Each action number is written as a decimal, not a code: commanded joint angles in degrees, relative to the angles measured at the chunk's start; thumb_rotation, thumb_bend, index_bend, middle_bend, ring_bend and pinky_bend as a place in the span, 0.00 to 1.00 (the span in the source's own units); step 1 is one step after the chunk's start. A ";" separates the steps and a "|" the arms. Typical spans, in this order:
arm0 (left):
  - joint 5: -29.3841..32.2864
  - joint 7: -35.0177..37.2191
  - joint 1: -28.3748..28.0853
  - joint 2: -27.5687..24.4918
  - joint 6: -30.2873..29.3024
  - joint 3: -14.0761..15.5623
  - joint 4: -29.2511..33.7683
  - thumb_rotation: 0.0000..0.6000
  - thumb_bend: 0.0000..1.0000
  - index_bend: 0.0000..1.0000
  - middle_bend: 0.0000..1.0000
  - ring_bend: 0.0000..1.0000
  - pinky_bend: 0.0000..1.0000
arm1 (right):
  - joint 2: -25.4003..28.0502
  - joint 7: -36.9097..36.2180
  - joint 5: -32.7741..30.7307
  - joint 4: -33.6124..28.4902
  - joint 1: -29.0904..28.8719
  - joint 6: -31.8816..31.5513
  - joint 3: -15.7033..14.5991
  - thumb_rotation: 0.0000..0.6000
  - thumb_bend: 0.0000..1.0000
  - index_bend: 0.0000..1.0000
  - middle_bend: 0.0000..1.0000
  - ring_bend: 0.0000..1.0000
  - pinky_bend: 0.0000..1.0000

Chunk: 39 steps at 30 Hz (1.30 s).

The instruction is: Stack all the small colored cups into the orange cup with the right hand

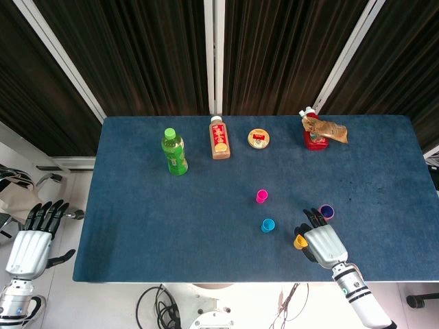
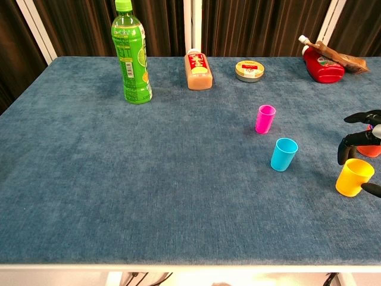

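Note:
The yellow cup point(image 1: 298, 242) point(image 2: 353, 178) stands near the table's front right. My right hand point(image 1: 324, 243) point(image 2: 357, 140) is over it, fingers behind it and thumb in front, spread around it without a visible grip. Just beyond the hand stands the orange cup point(image 1: 327, 211) point(image 2: 374, 150), purple inside and partly hidden in the chest view. The blue cup point(image 1: 267, 225) point(image 2: 284, 154) and the pink cup point(image 1: 261, 196) point(image 2: 265, 118) stand upright to the left. My left hand point(image 1: 31, 240) hangs open off the table's left side.
Along the back of the blue table point(image 1: 151, 226) stand a green bottle point(image 1: 174, 151) point(image 2: 131, 52), an orange-brown bottle point(image 1: 219, 138), a round tin point(image 1: 258, 139) and a red sauce pouch point(image 1: 317, 131). The front edge lies close behind my right wrist.

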State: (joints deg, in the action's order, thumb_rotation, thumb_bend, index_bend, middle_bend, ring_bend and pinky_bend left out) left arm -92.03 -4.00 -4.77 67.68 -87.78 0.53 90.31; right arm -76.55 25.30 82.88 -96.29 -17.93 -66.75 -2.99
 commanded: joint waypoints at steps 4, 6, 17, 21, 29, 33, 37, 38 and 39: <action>-0.13 -0.09 0.05 -0.14 -0.13 -0.02 0.17 1.00 0.03 0.02 0.03 0.00 0.00 | -0.45 -0.08 0.45 0.41 0.26 -0.52 0.08 1.00 0.31 0.50 0.46 0.09 0.00; -0.17 -0.11 0.08 -0.22 -0.18 -0.01 0.31 1.00 0.03 0.02 0.03 0.00 0.00 | -0.24 -0.13 0.55 0.17 0.29 -0.63 0.13 1.00 0.31 0.51 0.47 0.10 0.00; -0.32 -0.03 -0.06 -0.24 0.03 -0.06 0.41 1.00 0.03 0.02 0.03 0.00 0.00 | 5.40 -3.97 1.69 -5.04 1.35 -7.56 4.48 1.00 0.31 0.51 0.47 0.11 0.00; -0.52 -0.12 -0.15 -0.28 0.06 -0.05 0.46 1.00 0.03 0.02 0.03 0.00 0.00 | 6.74 -4.64 -1.22 -4.47 1.19 -8.38 7.23 1.00 0.31 0.51 0.48 0.11 0.00; -0.52 -0.39 -0.26 -0.17 0.24 -0.08 0.43 1.00 0.03 0.02 0.03 0.00 0.00 | 5.62 -3.03 -8.89 0.21 -0.88 -4.55 10.22 1.00 0.31 0.51 0.48 0.11 0.00; -0.23 -0.52 -0.33 -0.13 0.55 -0.12 0.41 1.00 0.03 0.02 0.03 0.00 0.00 | 4.39 -2.50 -10.48 2.34 -1.46 -3.50 10.39 1.00 0.31 0.51 0.48 0.11 0.00; -0.14 -0.69 -0.45 -0.17 0.76 -0.18 0.49 1.00 0.03 0.02 0.03 0.00 0.00 | 3.79 -2.79 -11.17 3.27 -1.80 -2.50 10.15 1.00 0.31 0.51 0.48 0.11 0.00; -0.12 -0.71 -0.48 -0.17 0.79 -0.21 0.52 1.00 0.03 0.02 0.03 0.00 0.00 | 3.70 -2.85 -11.21 3.40 -1.87 -2.31 10.05 1.00 0.31 0.51 0.48 0.11 0.00; -0.07 -0.73 -0.51 -0.17 0.83 -0.23 0.54 1.00 0.03 0.02 0.03 0.00 0.00 | 3.61 -2.93 -11.26 3.50 -1.95 -2.05 9.90 1.00 0.31 0.51 0.48 0.11 0.00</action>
State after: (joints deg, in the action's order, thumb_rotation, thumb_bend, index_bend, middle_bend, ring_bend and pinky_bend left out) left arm -92.11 -4.73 -5.28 67.51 -86.95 0.30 90.85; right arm -72.85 22.44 71.68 -92.86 -19.80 -68.94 7.02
